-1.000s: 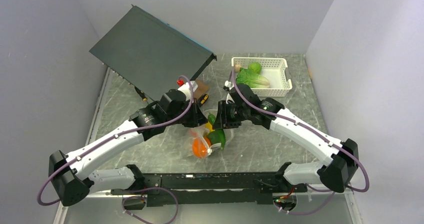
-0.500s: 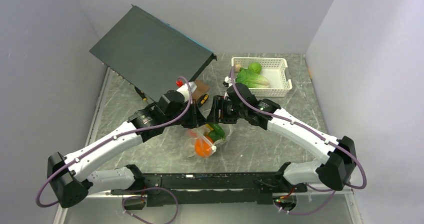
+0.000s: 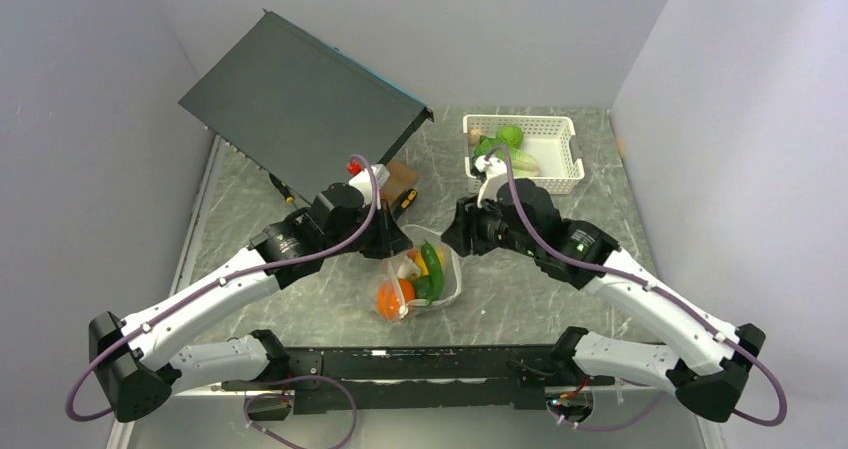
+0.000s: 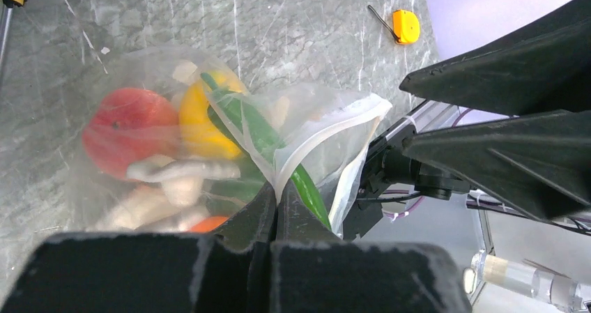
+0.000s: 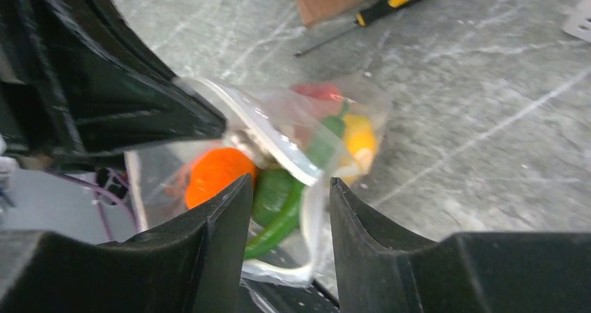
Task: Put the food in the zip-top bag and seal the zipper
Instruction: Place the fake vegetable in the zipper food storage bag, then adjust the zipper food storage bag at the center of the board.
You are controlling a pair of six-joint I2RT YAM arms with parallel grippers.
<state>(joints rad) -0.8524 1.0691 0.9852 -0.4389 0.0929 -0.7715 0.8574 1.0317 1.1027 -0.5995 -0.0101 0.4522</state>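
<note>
The clear zip-top bag (image 3: 415, 281) lies at the table's middle, holding an orange (image 3: 389, 297), a yellow fruit, a red one, pale pieces and a long green pepper (image 3: 432, 264). My left gripper (image 3: 392, 241) is shut on the bag's mouth edge; in the left wrist view (image 4: 277, 191) the plastic is pinched between the closed jaws. The whitish zipper (image 5: 268, 135) runs across the mouth, which hangs open. My right gripper (image 3: 453, 239) is open and apart from the bag's right side. In the right wrist view (image 5: 291, 187) its jaws stand spread above the bag (image 5: 300, 156) and the pepper (image 5: 286, 208).
A white slotted basket (image 3: 560, 157) at the back right holds green leafy food (image 3: 505, 154). A dark flat box (image 3: 300, 99) leans at the back left. A brown board (image 3: 402, 176) and a yellow-handled screwdriver (image 5: 390, 3) lie behind the bag. A yellow tape measure (image 4: 405, 26) lies further off.
My right gripper has moved away from over the bag's mouth and drawn back to the right. The bag has settled lower and toward the near edge, its mouth spread wider. My left gripper keeps its hold.
</note>
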